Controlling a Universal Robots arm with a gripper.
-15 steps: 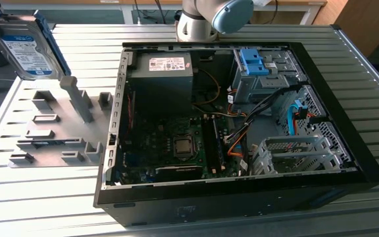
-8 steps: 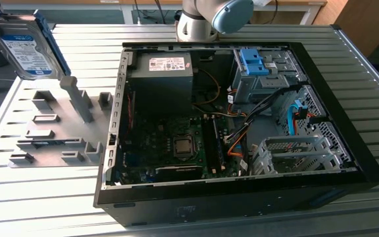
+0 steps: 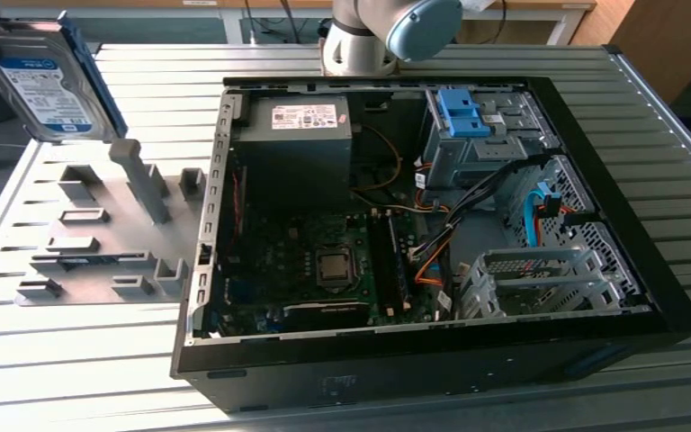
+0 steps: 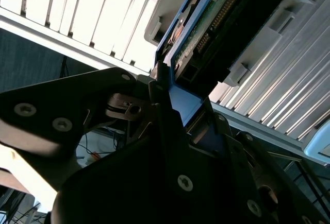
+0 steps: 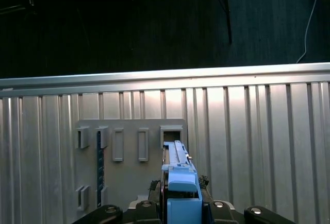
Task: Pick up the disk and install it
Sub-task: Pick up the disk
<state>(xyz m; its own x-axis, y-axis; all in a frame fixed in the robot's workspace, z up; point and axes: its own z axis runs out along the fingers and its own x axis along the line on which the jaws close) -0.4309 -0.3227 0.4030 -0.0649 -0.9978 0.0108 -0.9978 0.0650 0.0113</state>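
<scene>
In the exterior view, the disk (image 3: pixel 48 76) hangs upright, label showing, above the grey holder plate (image 3: pixel 33 207), well apart from the open computer case (image 3: pixel 442 378) on the slatted surface (image 3: pixel 82 369).

In the second wrist view, the claw (image 4: pixel 180 105) is pinching the disk's blue rail (image 4: pixel 185 103) at one end, with the green circuit board (image 4: pixel 206 28) exposed.

In the first wrist view, the disk (image 5: pixel 179 175) shows edge-on over the plate's slots.

The disk is likely stiff, dense and shock-sensitive, with slick metal faces. The rail and side edges look the safest hold, clear of the board.
</scene>
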